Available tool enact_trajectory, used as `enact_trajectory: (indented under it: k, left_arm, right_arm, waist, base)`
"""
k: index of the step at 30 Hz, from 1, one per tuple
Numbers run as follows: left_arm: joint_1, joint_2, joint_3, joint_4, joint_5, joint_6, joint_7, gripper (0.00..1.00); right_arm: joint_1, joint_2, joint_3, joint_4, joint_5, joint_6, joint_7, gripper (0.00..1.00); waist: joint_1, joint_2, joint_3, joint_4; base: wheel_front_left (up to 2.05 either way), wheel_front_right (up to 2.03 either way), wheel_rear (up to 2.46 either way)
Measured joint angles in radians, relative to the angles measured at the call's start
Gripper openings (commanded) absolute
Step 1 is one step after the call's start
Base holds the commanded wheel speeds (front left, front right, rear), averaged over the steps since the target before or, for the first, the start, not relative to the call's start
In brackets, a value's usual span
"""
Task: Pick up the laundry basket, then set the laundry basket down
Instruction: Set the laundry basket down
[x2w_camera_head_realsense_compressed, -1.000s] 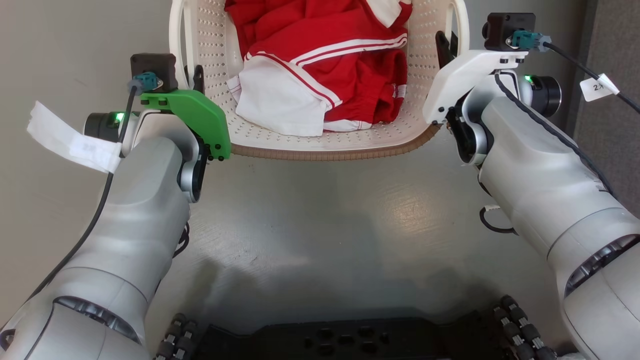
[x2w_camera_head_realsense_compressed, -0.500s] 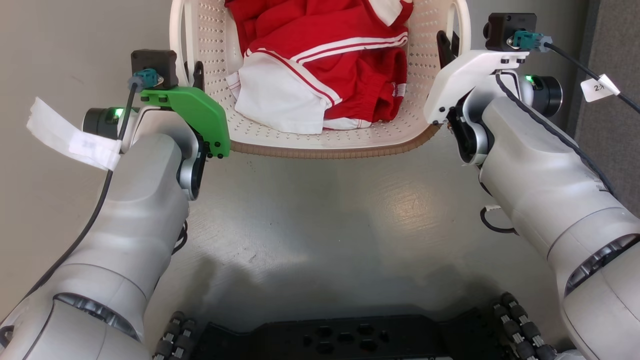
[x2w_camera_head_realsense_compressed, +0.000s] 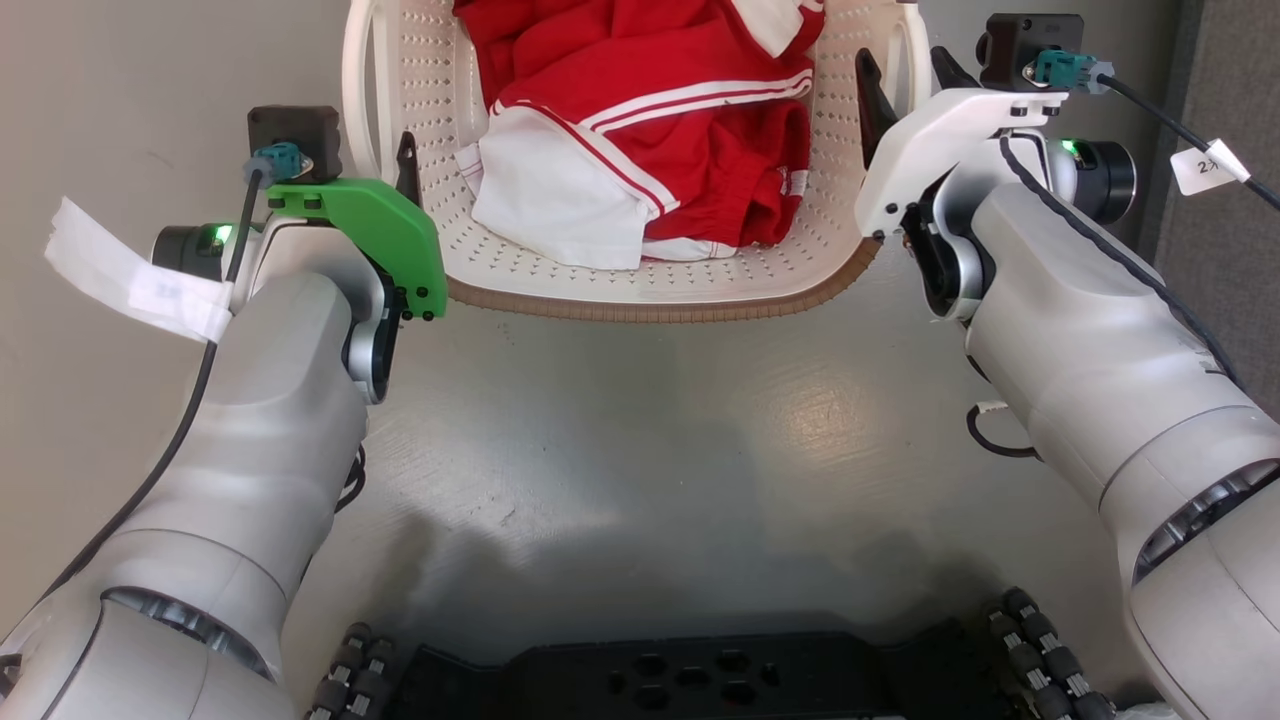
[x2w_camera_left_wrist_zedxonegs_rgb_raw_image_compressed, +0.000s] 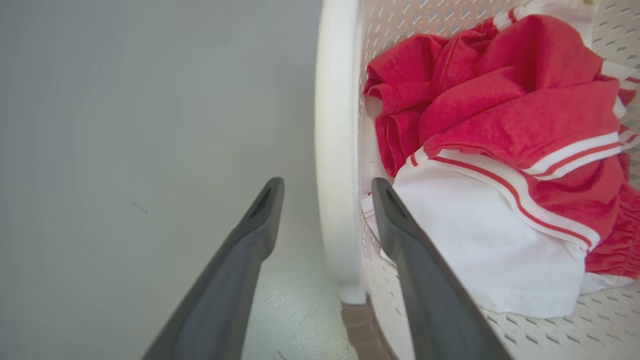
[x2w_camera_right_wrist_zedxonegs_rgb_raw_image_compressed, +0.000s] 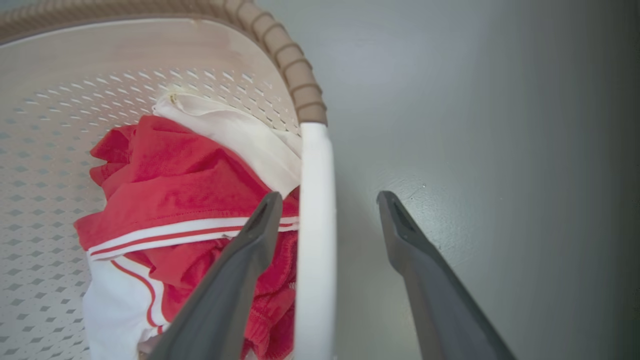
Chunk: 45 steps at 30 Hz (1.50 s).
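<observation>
The laundry basket (x2w_camera_head_realsense_compressed: 650, 305), cream-white and perforated with a brown woven-look rim, sits on the grey floor at the top of the head view. My left gripper (x2w_camera_head_realsense_compressed: 385, 150) is open, and its fingers straddle the basket's left white handle (x2w_camera_left_wrist_zedxonegs_rgb_raw_image_compressed: 335, 100) without clamping it. One left finger is outside the basket and the other inside, as the left wrist view shows around the left gripper (x2w_camera_left_wrist_zedxonegs_rgb_raw_image_compressed: 327, 182). My right gripper (x2w_camera_head_realsense_compressed: 900, 60) is open too. In the right wrist view the right gripper (x2w_camera_right_wrist_zedxonegs_rgb_raw_image_compressed: 328, 196) straddles the right handle (x2w_camera_right_wrist_zedxonegs_rgb_raw_image_compressed: 314, 165) with a gap on the outer side.
Red and white clothes (x2w_camera_head_realsense_compressed: 650, 130) lie heaped inside the basket. My black base (x2w_camera_head_realsense_compressed: 690, 680) lies along the bottom edge. A dark panel (x2w_camera_head_realsense_compressed: 1230, 250) stands at the far right. Grey floor (x2w_camera_head_realsense_compressed: 650, 450) stretches between my arms.
Both grippers have opened off the handles; the right one's fingers now show spread apart. The left wrist has shifted slightly left. The basket has barely moved.
</observation>
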Motion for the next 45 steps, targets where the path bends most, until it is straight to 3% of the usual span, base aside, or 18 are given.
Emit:
enact_trajectory:
  k: [1, 15, 27, 36, 45]
  left_arm:
    - [0.0, 0.0, 0.0, 0.001, 0.0, 0.0, 0.0, 1.0]
    - [0.001, 0.0, 0.006, 0.03, -0.009, 0.001, -0.019, 1.0]
    - [0.053, 0.0, 0.031, 0.021, -0.027, -0.001, -0.037, 1.0]
    - [0.073, 0.059, 0.125, -0.208, 0.039, 0.0, -0.037, 1.0]
    - [0.248, 0.093, 0.232, -0.403, 0.147, 0.005, -0.04, 1.0]
  right_arm:
    - [0.0, 0.0, 0.0, 0.001, 0.0, 0.0, 0.0, 1.0]
    - [0.0, 0.0, -0.01, 0.009, -0.025, 0.0, -0.003, 1.0]
    - [0.022, -0.033, -0.086, -0.074, -0.069, 0.0, -0.003, 1.0]
    - [0.106, -0.051, -0.174, -0.206, -0.133, 0.0, -0.003, 1.0]
    - [0.245, -0.06, -0.25, -0.36, -0.24, -0.001, -0.004, 1.0]
  waist:
    - [0.0, 0.0, -0.001, 0.0]
    - [-0.0001, 0.0, -0.067, 0.002]
    - [0.0, 0.0, -0.192, -0.003]
    - [-0.0001, 0.0, -0.313, -0.002]
    - [-0.0001, 0.0, -0.438, -0.004]
  base:
    - [0.0, 0.0, 0.0]
    - [0.0, 0.0, 0.0]
    - [0.0, 0.0, 0.0]
    - [0.0, 0.0, 0.0]
    - [0.0, 0.0, 0.0]
